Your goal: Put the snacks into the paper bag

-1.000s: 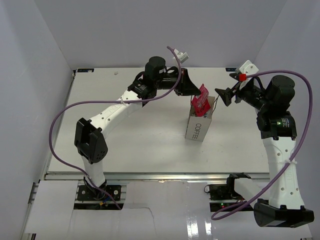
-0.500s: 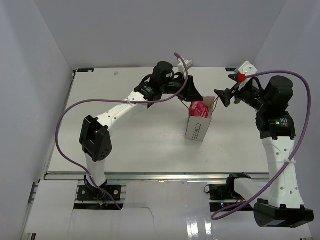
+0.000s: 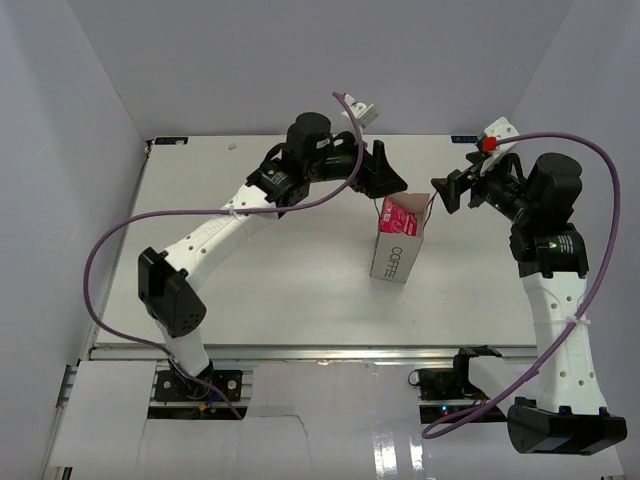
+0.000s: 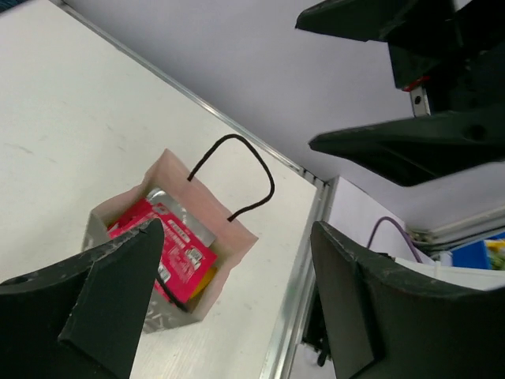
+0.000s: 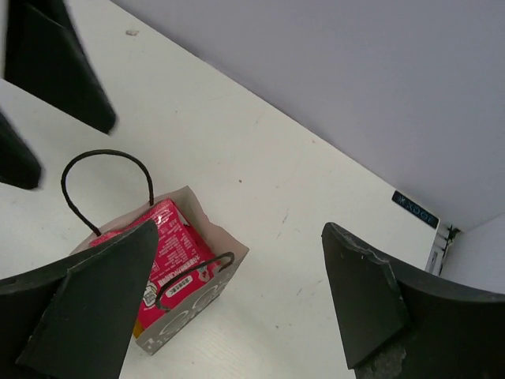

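Note:
The white paper bag marked "COFFEE" stands upright mid-table, with thin dark handles. A red-pink snack lies on top inside it. In the left wrist view the same red packet fills the bag's mouth, and a yellow packet edge shows beneath it. The right wrist view shows the red packet inside the bag too. My left gripper hangs open and empty above the bag's far left. My right gripper is open and empty, to the bag's right. Other snacks are hidden.
White walls enclose the table on three sides. A metal rail runs along the table's front edge. Purple cables loop off both arms. Each wrist view catches the other gripper's dark fingers close over the bag.
My left gripper opened and let go of the red packet, which dropped from standing above the rim to lying inside the bag. The left gripper then drew back up and left. The right jaws widened slightly.

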